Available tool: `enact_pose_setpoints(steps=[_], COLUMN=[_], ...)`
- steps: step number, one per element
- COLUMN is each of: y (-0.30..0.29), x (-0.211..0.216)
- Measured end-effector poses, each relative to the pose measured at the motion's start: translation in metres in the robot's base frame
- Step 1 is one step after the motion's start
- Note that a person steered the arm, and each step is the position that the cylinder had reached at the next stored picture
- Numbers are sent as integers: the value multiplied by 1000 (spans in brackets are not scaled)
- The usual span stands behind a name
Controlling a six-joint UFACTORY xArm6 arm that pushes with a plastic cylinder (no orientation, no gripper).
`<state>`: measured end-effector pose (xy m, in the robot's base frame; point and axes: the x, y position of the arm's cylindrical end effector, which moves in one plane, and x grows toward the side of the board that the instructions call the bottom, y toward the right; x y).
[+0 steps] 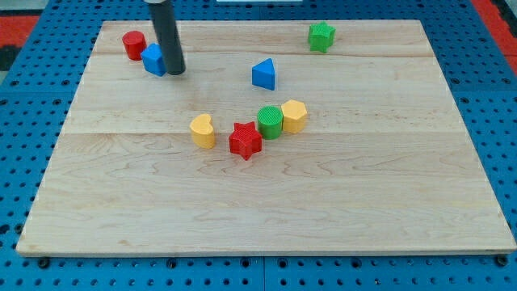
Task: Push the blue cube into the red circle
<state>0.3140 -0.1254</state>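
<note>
Blue pegboard (493,97) surrounds a pale wooden table (339,202), which fills most of the view and carries eight small coloured blocks.

Near the table's top-left corner stands the red cylinder (134,44), the task's red circle. The blue cube (153,60) sits just to the view's right and slightly below it, touching it or very nearly so; I cannot tell which. My tip (175,71) is down on the table at the cube's right side, pressed against it or just beside it, with the dark rod rising straight up out of the view's top edge. So cube lies between the tip and the red cylinder. No claw is fitted to this arm, only the rod, so nothing is gripped and there is no opening to report.

Close to the top edge, towards the top-right corner, sits a green star (321,36). A blue triangular block (264,74) lies near the middle of the table's upper half, well apart from the others.

Around the table's centre runs a loose arc of four blocks: a yellow heart (203,130) at the view's left, then a red star (245,141), a green cylinder (270,122) touching that star, and a yellow hexagonal block (294,116) touching the green cylinder at the view's right.
</note>
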Motion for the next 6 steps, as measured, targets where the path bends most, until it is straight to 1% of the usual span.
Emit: enact_pose_setpoints(steps=[1, 4, 5, 6], y=[0, -9, -17, -35], x=[-13, -2, 13, 9])
